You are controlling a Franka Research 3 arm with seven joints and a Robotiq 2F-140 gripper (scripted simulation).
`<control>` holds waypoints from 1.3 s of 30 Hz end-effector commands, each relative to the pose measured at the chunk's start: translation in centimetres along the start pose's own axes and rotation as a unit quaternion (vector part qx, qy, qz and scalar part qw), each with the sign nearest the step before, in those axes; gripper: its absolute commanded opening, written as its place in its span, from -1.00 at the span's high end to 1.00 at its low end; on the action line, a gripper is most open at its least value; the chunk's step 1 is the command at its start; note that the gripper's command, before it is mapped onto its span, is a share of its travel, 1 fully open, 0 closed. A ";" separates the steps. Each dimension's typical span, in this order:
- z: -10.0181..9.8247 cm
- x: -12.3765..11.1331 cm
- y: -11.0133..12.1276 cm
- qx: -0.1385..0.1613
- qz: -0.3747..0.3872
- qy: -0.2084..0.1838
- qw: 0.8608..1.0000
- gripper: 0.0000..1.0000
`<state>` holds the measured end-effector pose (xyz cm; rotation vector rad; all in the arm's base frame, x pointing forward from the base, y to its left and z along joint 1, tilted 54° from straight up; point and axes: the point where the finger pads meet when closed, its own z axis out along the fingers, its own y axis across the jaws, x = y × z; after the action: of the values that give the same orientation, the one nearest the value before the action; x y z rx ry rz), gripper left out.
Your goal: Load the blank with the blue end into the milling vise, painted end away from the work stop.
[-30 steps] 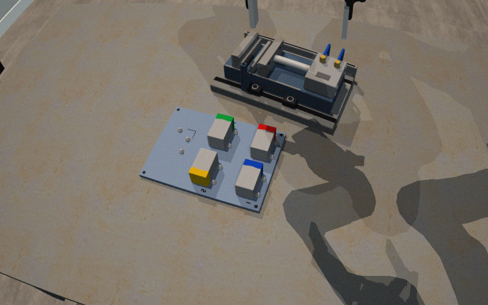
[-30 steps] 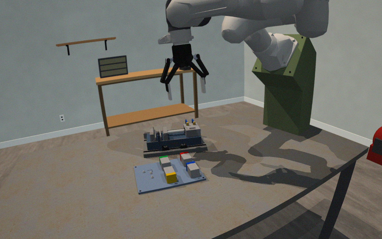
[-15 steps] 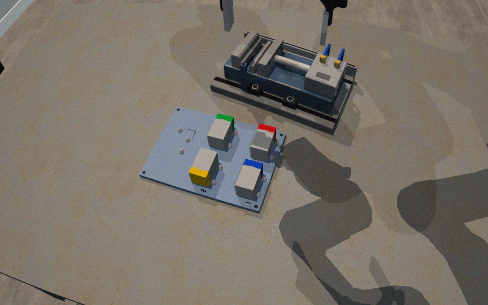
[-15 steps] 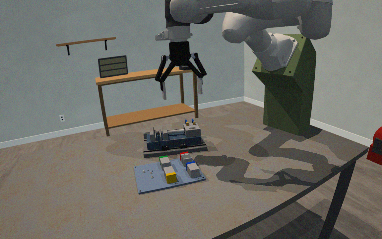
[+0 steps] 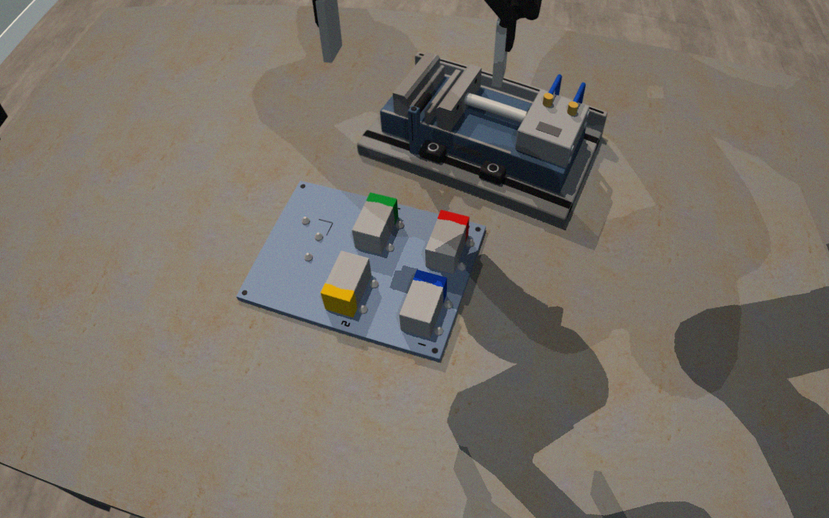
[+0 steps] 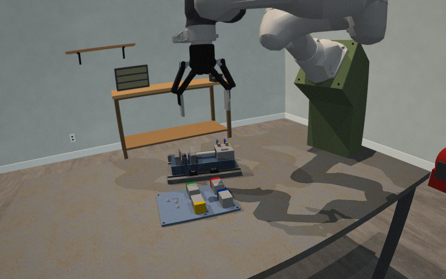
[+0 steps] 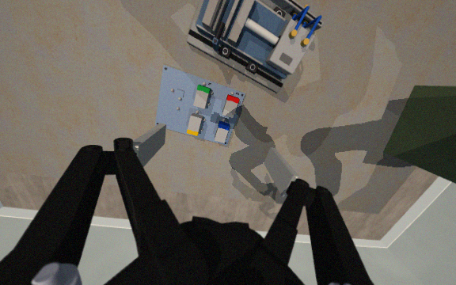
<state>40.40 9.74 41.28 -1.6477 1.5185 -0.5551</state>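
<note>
The blank with the blue end [image 5: 424, 302] lies flat on the light blue infeed plate [image 5: 360, 255], at its front right, blue end toward the vise. It also shows in the exterior view [image 6: 224, 197] and in the wrist view [image 7: 222, 131]. The milling vise [image 5: 481, 132] stands behind the plate, its jaws apart with nothing between them; the block with blue hoses [image 5: 549, 132] is on the right. My gripper [image 6: 203, 99] hangs high above the table, open and empty. In the wrist view its fingers frame the plate from far up.
Blanks with green [image 5: 376, 221], red [image 5: 446, 241] and yellow [image 5: 345, 283] ends lie on the same plate, each among small pins. A green pedestal [image 6: 335, 100] carries the arm at the right. A wooden bench [image 6: 169, 114] stands behind the table.
</note>
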 end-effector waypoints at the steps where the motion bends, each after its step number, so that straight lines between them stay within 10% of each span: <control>1: -0.1 0.1 0.0 -0.004 0.035 0.002 0.999 -1.00; 12: -1.3 -3.8 -3.9 -0.004 0.035 0.002 0.999 -1.00; 39: -1.1 -3.1 -3.2 -0.004 0.035 0.002 0.999 -1.00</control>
<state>40.95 12.20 45.22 -1.5980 1.5696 -0.5236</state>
